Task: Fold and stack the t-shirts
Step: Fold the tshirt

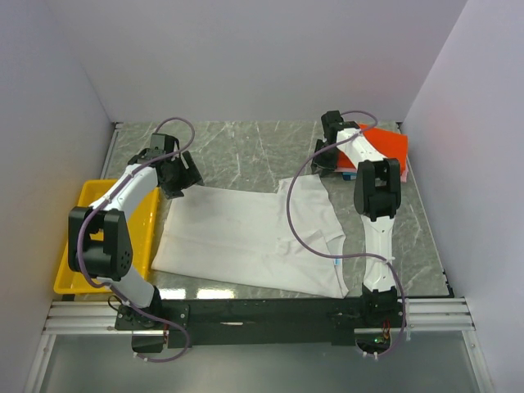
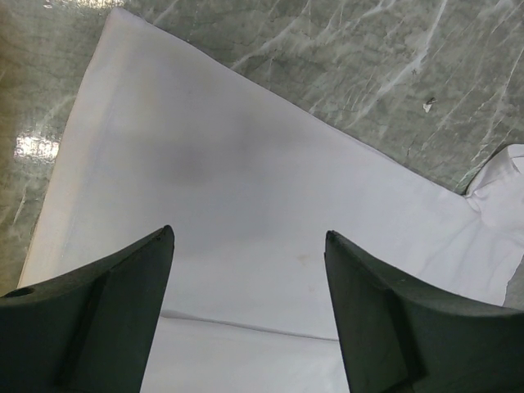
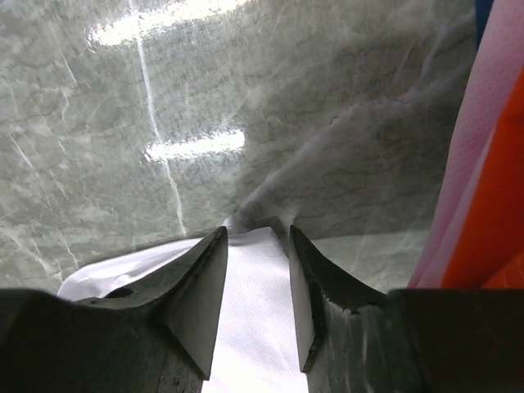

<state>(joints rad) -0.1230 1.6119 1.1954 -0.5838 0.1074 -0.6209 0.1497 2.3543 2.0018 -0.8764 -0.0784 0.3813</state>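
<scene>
White cloth is filling the middle of the top view: the white t-shirt [image 1: 246, 237] is lying spread flat on the grey marble table [image 1: 246, 151], with its light-blue neck label [image 1: 338, 262] at the lower right. The left gripper [image 1: 178, 176] is hanging over the shirt's upper left corner. The yellow tray [image 1: 82, 196] is sitting at the left edge, just beside the shirt. At the upper right the folded orange-red t-shirt [image 1: 386, 143] is lying near the wall, and the right gripper [image 1: 329, 155] is reaching down just to the left of it, beyond the white shirt's upper right part.

From the left wrist, the left gripper is standing wide open, with nothing between its two dark fingers [image 2: 106, 327]. Smooth white cloth is covering most of the frame under them, and bare marble is showing along the top and the right.

From the right wrist, the right gripper is standing about half open, with a narrow gap between its fingers [image 3: 196, 295]. White cloth from the shirt is showing in this gap, and a small fold is rising just past the fingertips. I cannot tell whether the pads are pressing it. At the right edge of the frame the pink t-shirt [image 3: 475, 164] and the orange-red one are lying together, and a bit of the blue t-shirt [image 3: 483, 12] is showing in the upper right corner.
</scene>
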